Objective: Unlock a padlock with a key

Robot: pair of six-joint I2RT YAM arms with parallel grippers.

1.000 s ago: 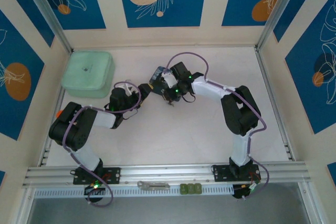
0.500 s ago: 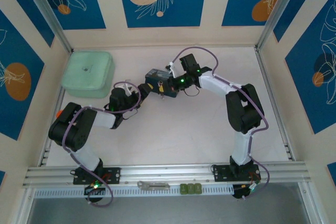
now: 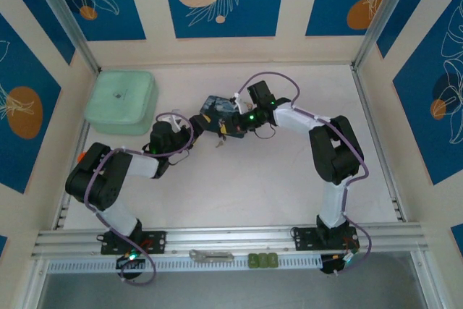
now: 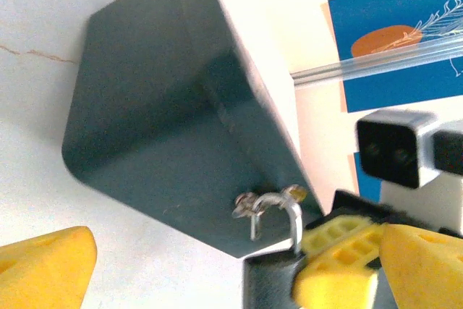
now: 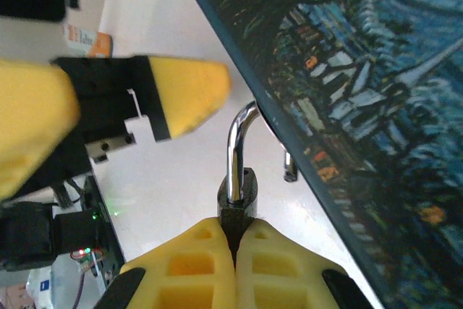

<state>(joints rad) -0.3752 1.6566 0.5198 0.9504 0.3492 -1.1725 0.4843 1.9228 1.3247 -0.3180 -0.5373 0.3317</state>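
1. Watching the right gripper (image 5: 235, 231): its yellow fingers are pressed together on the dark body of the padlock (image 5: 237, 197), nipping it from below.
2. The padlock hangs at the 6 o'clock edge of the painted tin (image 5: 347, 92). Its silver shackle (image 5: 233, 132) is hooked up into the tin's latch, but it looks open to me.
3. The left gripper (image 3: 194, 125) waits at the tin's 8 o'clock, fingers spread wide with nothing between them.
4. The key? I can't pick it out for certain. A pale speck on the table (image 3: 253, 186) just below the tin may be it.
5. To do this well, I reckon the right should hold the body dead steady with the keyhole clear of its pads. The left should bring the key in straight, then turn gently so the shackle doesn't wrench the latch.
6. Writing: none readable. A small orange-and-white label (image 5: 79, 37) at 10 o'clock in the right wrist view is too blurred, and the tin's starry-night painting carries no lettering.
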